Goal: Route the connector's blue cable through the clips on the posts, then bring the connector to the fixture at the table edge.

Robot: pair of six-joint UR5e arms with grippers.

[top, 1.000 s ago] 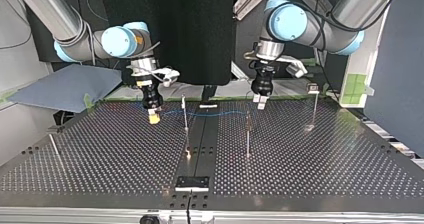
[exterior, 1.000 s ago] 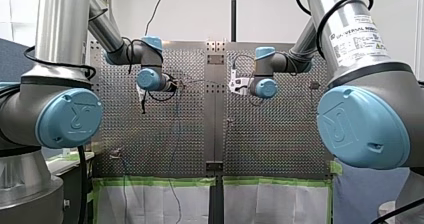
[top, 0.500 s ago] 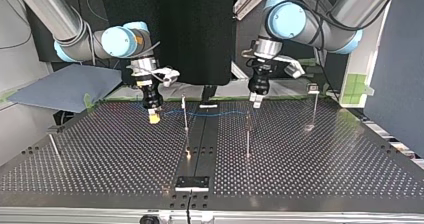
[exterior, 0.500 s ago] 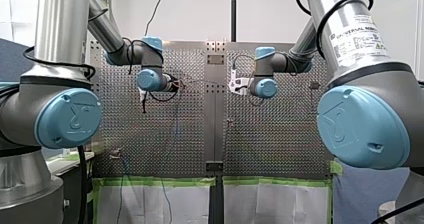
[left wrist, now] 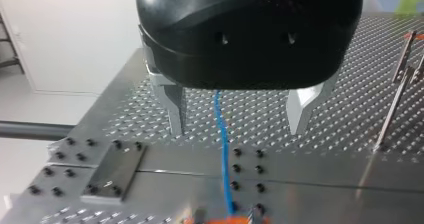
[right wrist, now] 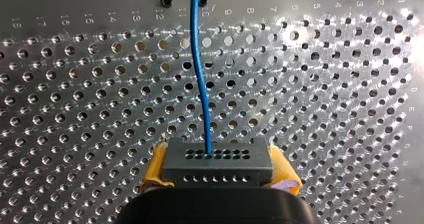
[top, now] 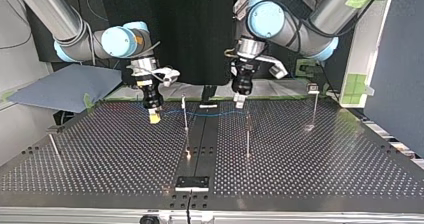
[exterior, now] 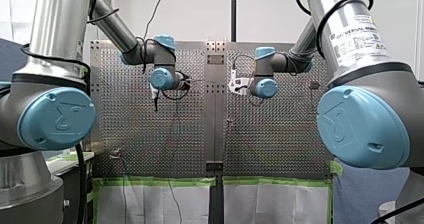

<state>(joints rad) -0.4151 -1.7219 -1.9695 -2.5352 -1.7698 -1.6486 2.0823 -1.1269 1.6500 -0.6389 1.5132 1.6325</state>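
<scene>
Right claw [right wrist: 218, 176]: yellow pads clamped on both ends of the grey connector [right wrist: 217, 156], held over the perforated bench [right wrist: 325, 84]. The blue cable [right wrist: 201, 79] leaves the connector's row of holes and runs straight ahead of the claw with one slight bend.

Left claw [left wrist: 239, 129]: black body, two metal fingers [left wrist: 175, 109] spread wide, gripping nothing. The cable passes below through the gap between them and touches neither.

Top view: both claws point down near the bench edge on the arms' side. The cable is a low, faintly wavy blue line between them, crossing the dark centre strip [top: 200, 134].
- Thin post [top: 185, 115]: on the cable's line, close to the right claw. Cannot tell if the cable sits in its clip.
- Second post [top: 247, 134]: near the left claw. The cable's visible end lies close to its top.
- Third post [top: 314, 109]: clip on top, toward the bench corner at the view's right, well apart from the cable.
- Fourth post [top: 54, 146]: tilted, near the bench's side edge at the view's left.
- Black plate [top: 192, 183]: at the middle of the opposite bench edge, well apart from the connector.
</scene>
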